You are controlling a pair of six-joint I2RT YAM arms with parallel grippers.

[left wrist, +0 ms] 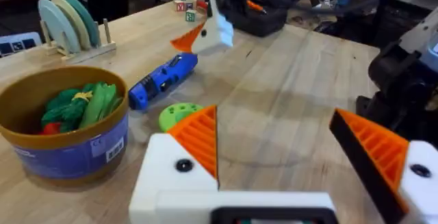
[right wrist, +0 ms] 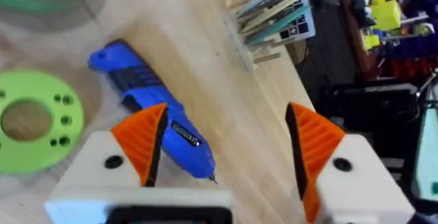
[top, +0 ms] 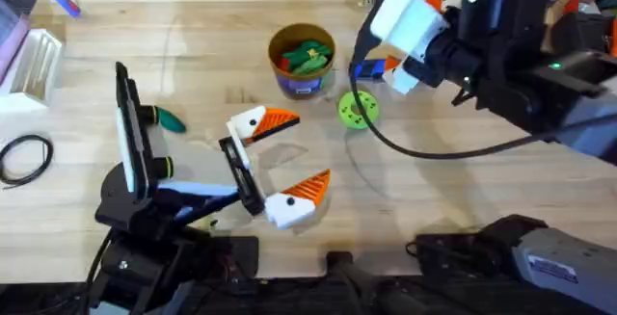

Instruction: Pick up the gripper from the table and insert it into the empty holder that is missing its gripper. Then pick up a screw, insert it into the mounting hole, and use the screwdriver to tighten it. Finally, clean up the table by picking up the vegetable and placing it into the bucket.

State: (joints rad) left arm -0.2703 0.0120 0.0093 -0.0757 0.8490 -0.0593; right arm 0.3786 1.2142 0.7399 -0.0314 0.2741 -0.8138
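The right claw [right wrist: 226, 125] hangs released, its two orange-ribbed fingers spread wide with nothing between the pads. The blue electric screwdriver [right wrist: 147, 111] lies flat on the table directly beneath it and slightly ahead. Its darker narrowed tip points back toward the claw and ends just inside the gap, close by one finger. The thick blue body runs out away from the claw toward the bucket [top: 302, 60].

The tool's long axis is slanted against the line along which the fingers close, neither square across it nor in line with it. My judgement is that a small turn of the wrist is needed, so the pads meet the barrel squarely. The claw must also come forward over the thicker part before it lowers, or the pads would pinch only the thin tip.

The light green perforated disc [right wrist: 34, 114] sits just beside the screwdriver, on the side away from the claw's open gap, and does not touch it.

The left claw [top: 284, 156] is also released and empty. It stands well apart from the tool, with the disc lying between them, so the right arm is clearly the nearer one. The dark green vegetable [top: 172, 119] lies on the table just beyond the left claw, out of the right claw's way.
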